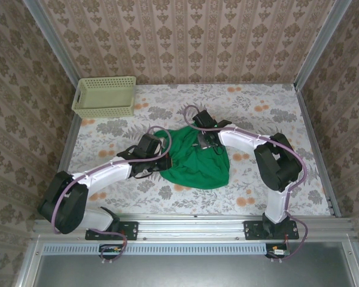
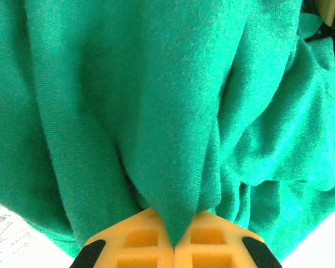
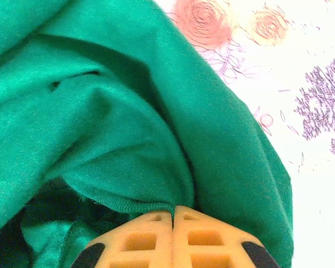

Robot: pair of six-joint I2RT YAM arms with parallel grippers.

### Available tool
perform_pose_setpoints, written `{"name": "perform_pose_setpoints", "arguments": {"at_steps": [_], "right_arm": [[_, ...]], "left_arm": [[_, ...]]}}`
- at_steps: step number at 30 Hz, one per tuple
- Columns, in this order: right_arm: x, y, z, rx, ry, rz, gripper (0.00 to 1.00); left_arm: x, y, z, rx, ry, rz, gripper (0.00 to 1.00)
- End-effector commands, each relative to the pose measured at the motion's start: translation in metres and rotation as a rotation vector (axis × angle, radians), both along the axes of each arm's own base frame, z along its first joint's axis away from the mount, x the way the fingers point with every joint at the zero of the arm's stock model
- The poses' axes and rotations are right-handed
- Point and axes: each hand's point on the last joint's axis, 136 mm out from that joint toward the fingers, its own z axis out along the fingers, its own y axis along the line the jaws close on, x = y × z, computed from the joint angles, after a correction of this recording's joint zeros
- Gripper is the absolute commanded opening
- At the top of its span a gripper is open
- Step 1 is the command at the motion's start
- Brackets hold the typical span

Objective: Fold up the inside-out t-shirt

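— Where's the shirt?

— The green t-shirt (image 1: 194,160) lies in a rumpled heap about the middle of the flowered worktop (image 1: 263,113), between the two arms.

— And the left side?

— The left gripper (image 2: 174,245) is at the heap's left edge. Its jaws are pressed together on a pinch of cloth, and a ridge of fabric runs up from between the yellow pads (image 2: 139,240), with deep folds fanning off to either side.

— The right?

— The right gripper (image 3: 173,213) sits at the far side of the heap. Its jaws are closed too, nipping a stitched hem right at their tips. Beyond them the cloth slopes down to the worktop's orange flower print.

— Anything else out there?

— A pale yellow-green basket (image 1: 105,95) in the far left corner, well apart from the shirt.
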Motion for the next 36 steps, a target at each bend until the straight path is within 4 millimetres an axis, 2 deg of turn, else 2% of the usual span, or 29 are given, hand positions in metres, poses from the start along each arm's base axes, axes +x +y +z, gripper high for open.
{"name": "perform_pose_setpoints", "arguments": {"at_steps": [1, 3, 6, 8, 12, 13, 14, 16, 17, 19, 22, 24, 26, 28, 30, 31, 33, 36], "right_arm": [[0.004, -0.012, 0.029, -0.040, -0.051, -0.017, 0.00], [-0.003, -0.018, 0.046, -0.057, -0.055, -0.008, 0.00], [-0.010, -0.034, 0.085, -0.081, -0.113, -0.027, 0.00], [-0.015, -0.045, 0.118, -0.055, -0.172, -0.044, 0.00], [-0.038, -0.069, 0.204, 0.099, -0.362, -0.090, 0.00], [-0.047, -0.076, 0.219, 0.140, -0.406, -0.105, 0.00], [-0.055, -0.081, 0.225, 0.172, -0.426, -0.118, 0.00], [-0.070, -0.087, 0.221, 0.238, -0.430, -0.129, 0.00], [-0.078, -0.087, 0.209, 0.271, -0.409, -0.136, 0.00], [-0.090, -0.081, 0.177, 0.335, -0.345, -0.143, 0.00], [-0.103, -0.066, 0.114, 0.432, -0.221, -0.164, 0.00], [-0.109, -0.056, 0.079, 0.480, -0.138, -0.172, 0.00], [-0.108, -0.052, 0.065, 0.497, -0.106, -0.185, 0.00], [-0.104, -0.050, 0.065, 0.496, -0.110, -0.190, 0.00], [-0.097, -0.047, 0.080, 0.503, -0.134, -0.171, 0.00], [-0.094, -0.044, 0.089, 0.511, -0.148, -0.159, 0.00], [-0.089, -0.040, 0.105, 0.527, -0.174, -0.135, 0.00], [-0.086, -0.036, 0.121, 0.545, -0.192, -0.117, 0.00]], "left_arm": [[0.009, -0.001, 0.022, -0.009, -0.052, 0.001, 0.00], [0.014, 0.001, 0.031, -0.011, -0.069, -0.009, 0.00], [0.028, 0.008, 0.059, -0.041, -0.118, -0.026, 0.00], [0.040, 0.017, 0.087, -0.049, -0.176, -0.014, 0.00], [0.056, 0.040, 0.158, -0.061, -0.335, 0.019, 0.00], [0.056, 0.045, 0.170, -0.054, -0.379, 0.029, 0.00], [0.055, 0.049, 0.178, -0.051, -0.414, 0.037, 0.00], [0.052, 0.057, 0.176, -0.036, -0.436, 0.055, 0.03], [0.050, 0.059, 0.165, -0.025, -0.412, 0.057, 0.04], [0.053, 0.071, 0.134, 0.027, -0.330, 0.087, 0.03], [0.051, 0.083, 0.077, 0.158, -0.160, 0.110, 0.05], [0.049, 0.086, 0.047, 0.233, -0.051, 0.095, 0.13], [0.049, 0.087, 0.031, 0.314, 0.007, 0.075, 0.24], [0.043, 0.080, 0.030, 0.411, 0.001, 0.032, 0.37], [0.041, 0.069, 0.048, 0.475, -0.058, 0.007, 0.50], [0.039, 0.060, 0.058, 0.476, -0.093, -0.006, 0.53], [0.030, 0.031, 0.081, 0.424, -0.170, -0.052, 0.55], [0.008, -0.027, 0.097, 0.291, -0.249, -0.163, 0.55]]}}
